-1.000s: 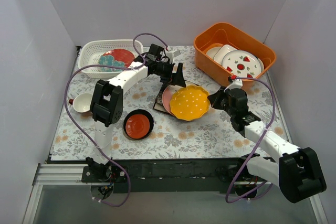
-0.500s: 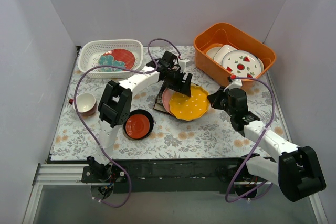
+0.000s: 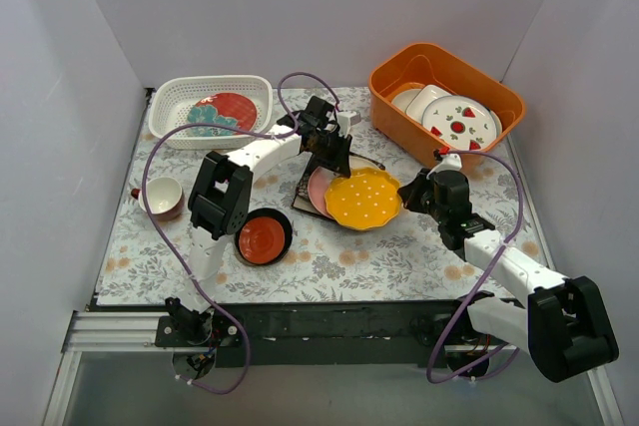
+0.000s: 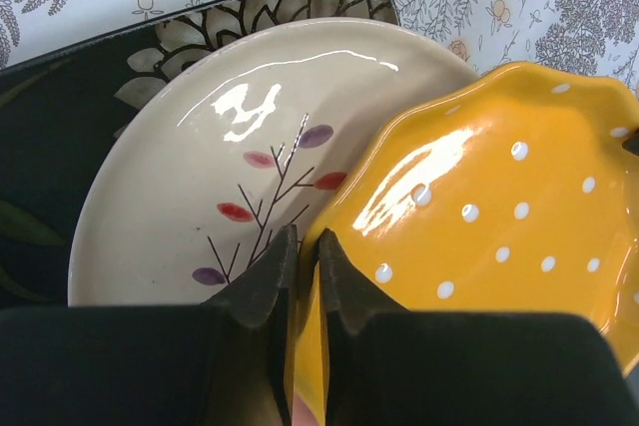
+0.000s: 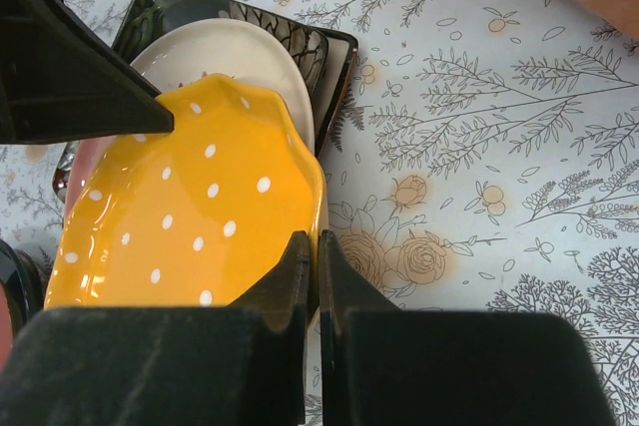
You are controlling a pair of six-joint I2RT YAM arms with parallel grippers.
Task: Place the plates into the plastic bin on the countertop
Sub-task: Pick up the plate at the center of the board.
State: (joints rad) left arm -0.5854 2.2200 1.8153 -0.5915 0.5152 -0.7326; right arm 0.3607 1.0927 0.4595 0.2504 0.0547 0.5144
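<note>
One teal-and-red round plate (image 3: 225,110) lies in the white perforated plastic bin (image 3: 165,97). The rest wait on the fern-printed counter (image 3: 399,246) and in the orange bin, a small red dish (image 3: 264,237) among them. Both arms reach to the middle stack, where the left hand (image 4: 298,266) and right hand (image 5: 314,266) each pinch a rim of the yellow scalloped dotted plate (image 3: 363,199).

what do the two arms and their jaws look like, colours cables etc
Both the left arm and right arm have white links with chunky black joint blocks. A purple cable loops along each. The jaws are matte black wedges tapering to narrow tips.
</note>
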